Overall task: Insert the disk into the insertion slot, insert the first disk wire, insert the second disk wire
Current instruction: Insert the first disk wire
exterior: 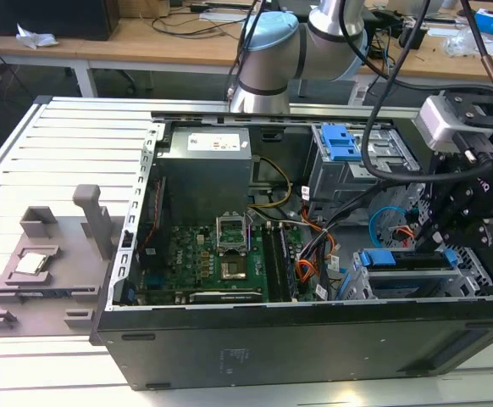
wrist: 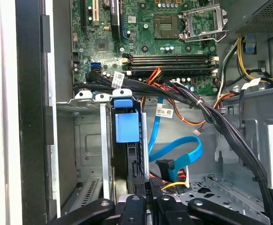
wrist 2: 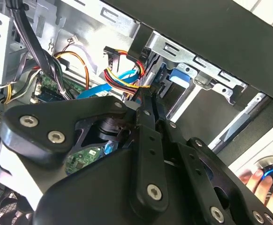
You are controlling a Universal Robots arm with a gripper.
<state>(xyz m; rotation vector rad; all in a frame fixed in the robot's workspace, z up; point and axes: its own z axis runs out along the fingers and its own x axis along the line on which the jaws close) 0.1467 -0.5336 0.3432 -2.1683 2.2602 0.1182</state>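
Disk point(wrist: 127, 124) is sitting edge-on in the slot point(wrist: 87, 136), beside the case wall. The gripper point(wrist: 147, 191) is looking shut at its rear edge, though the contact is partly hidden. Doing this well is meaning a straight push along the cage rails, steering clear of the blue cable point(wrist: 178, 154). Disk is showing a bright blue caddy tab over a thin dark body.

- The computer case point(exterior: 297, 348) lies on the table point(exterior: 60, 144), with a fixture tray point(exterior: 43, 271) at the exterior view's left.
- Inside, the motherboard point(exterior: 204, 263) lies left of the insertion slot point(exterior: 358, 284).
- The disk point(exterior: 382, 259) sits in the slot, with the gripper point(exterior: 426, 242) just above.
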